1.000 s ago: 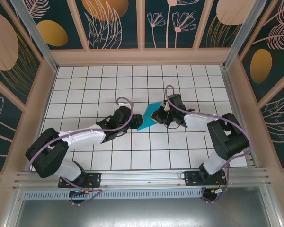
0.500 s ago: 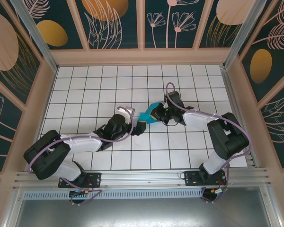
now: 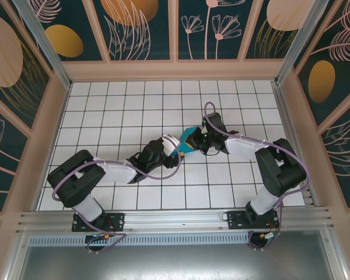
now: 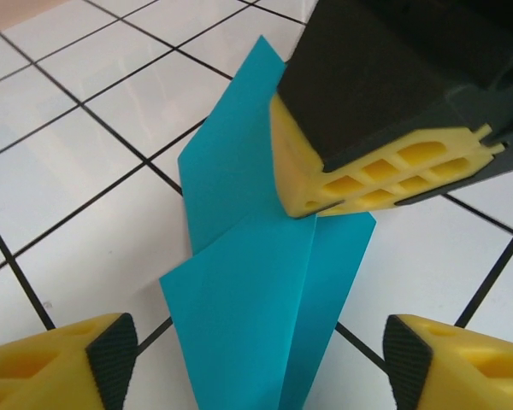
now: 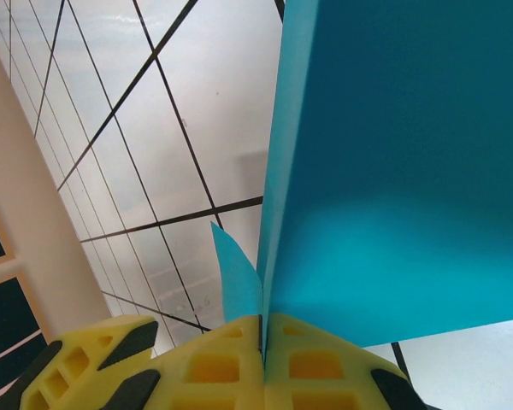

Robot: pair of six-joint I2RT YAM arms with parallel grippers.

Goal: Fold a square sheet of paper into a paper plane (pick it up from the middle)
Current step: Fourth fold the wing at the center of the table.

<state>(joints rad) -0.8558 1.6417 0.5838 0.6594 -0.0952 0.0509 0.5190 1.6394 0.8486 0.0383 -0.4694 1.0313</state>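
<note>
The square sheet of paper (image 3: 188,139) is teal and folded into a narrow creased shape near the table's middle. My right gripper (image 3: 197,142) is shut on its far end; in the right wrist view the yellow pads (image 5: 214,367) pinch the folded edge of the paper (image 5: 402,171), which stands up from them. My left gripper (image 3: 176,147) is open just left of the paper. In the left wrist view its two fingertips (image 4: 107,354) stand on either side of the paper's near end (image 4: 248,282) without touching it. The right gripper's yellow fingers (image 4: 368,175) press on the paper's upper part.
The white tiled table (image 3: 134,105) with black grid lines stretches all round the two grippers. Patterned enclosure walls (image 3: 44,146) rise at the left, right and back. A metal rail (image 3: 175,219) carries both arm bases at the near edge.
My left gripper let go of the paper, drew back toward me, opened wide, then came forward again to straddle its near end. The right gripper kept its grip and turned the paper slightly.
</note>
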